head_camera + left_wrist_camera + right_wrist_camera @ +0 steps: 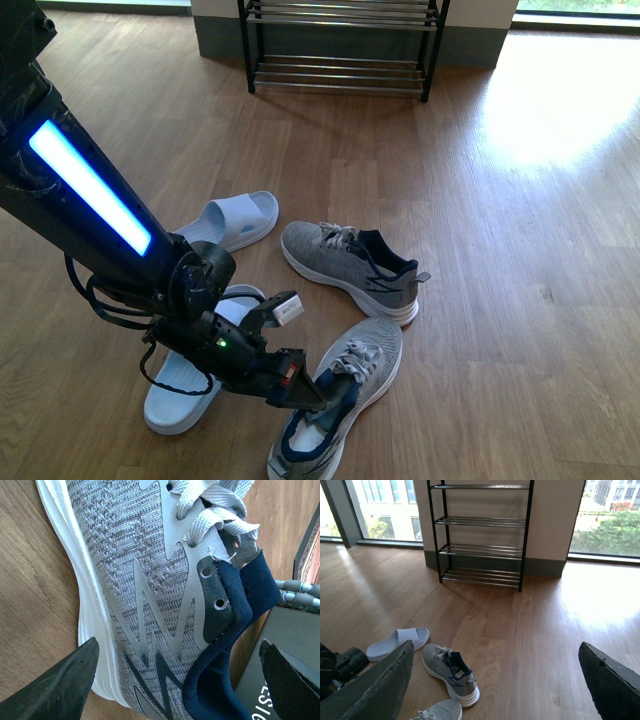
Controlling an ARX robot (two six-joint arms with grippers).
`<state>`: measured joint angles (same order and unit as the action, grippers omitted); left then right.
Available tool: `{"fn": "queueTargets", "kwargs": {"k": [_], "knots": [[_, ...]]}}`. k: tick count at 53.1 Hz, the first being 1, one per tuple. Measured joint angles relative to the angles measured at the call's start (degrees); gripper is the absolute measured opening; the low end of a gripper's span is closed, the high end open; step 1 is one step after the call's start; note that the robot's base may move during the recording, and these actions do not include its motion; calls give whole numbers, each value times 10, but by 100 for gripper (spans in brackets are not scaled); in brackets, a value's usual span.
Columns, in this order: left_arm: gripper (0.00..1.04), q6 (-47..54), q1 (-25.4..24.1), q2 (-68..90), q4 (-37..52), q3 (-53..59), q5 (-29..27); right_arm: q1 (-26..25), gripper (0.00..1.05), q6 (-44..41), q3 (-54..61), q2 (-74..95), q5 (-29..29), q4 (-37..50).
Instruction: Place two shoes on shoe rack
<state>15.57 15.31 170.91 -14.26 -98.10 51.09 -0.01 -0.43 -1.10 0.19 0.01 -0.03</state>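
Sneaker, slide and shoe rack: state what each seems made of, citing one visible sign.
Sneaker: grey knit fabric, woven texture shows; white sole looks rubbery. Slide: likely moulded plastic, smooth, matte. Rack: probably metal, black frame, shiny bars.

Grey knit cloth, rough-textured, is seen on the nearest sneaker [125, 555], w/ smooth matt overlays, a white matt sole [85, 590] and navy cloth lining [215, 680]. The 2 slides [232, 222] are moulded in smooth pale-blue plastic. On the shoe rack [480, 522], matt black metal frame, glossy chrome bars. Wood floor [520, 250], slight sheen.
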Motion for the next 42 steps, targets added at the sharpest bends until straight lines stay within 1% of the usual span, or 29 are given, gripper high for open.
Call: {"fn": "queueTargets", "kwargs": {"k": [8, 11, 19, 23, 28, 30, 32, 33, 38, 42], "knots": [[95, 2, 7, 19, -6, -30, 11, 0, 96, 0, 0, 0, 0, 0], [95, 12, 11, 33, -25, -50, 0, 0, 96, 0, 0, 0, 0, 0], [95, 28, 17, 66, -32, -84, -29, 0, 96, 0, 0, 0, 0, 0], [95, 21, 19, 80, 9, -86, -68, 0, 96, 0, 0, 0, 0, 0], [95, 20, 23, 88, 56, -83, -99, 0, 96, 0, 0, 0, 0, 0], [86, 18, 26, 88, 97, -77, -123, 0, 96, 0, 0, 0, 0, 0], [79, 16, 29, 89, 119, -76, -144, 0, 96, 0, 0, 0, 0, 0], [78, 14, 30, 89, 124, -76, -149, 0, 96, 0, 0, 0, 0, 0], [58, -2, 31, 90, 162, -65, -159, 0, 96, 0, 0, 0, 0, 0], [48, -14, 32, 90, 173, -63, -162, 0, 96, 0, 0, 0, 0, 0]]}}
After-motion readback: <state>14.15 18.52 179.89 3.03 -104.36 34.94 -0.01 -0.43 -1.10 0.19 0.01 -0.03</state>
